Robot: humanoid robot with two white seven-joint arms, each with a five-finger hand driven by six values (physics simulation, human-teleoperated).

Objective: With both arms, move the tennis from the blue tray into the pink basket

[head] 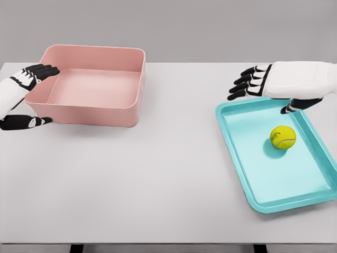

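Observation:
A yellow tennis ball [283, 137] lies in the blue tray [247, 179] at the right of the table. My right hand [263, 89] hovers over the tray's far end, up and left of the ball, fingers spread and holding nothing. The pink basket [126, 100] stands empty at the far left. My left hand [31, 95] is at the basket's left wall, fingers near the rim and thumb low beside the wall, spread without a closed grip.
The white table [158, 179] runs between basket and tray, with its front edge at the bottom of the view.

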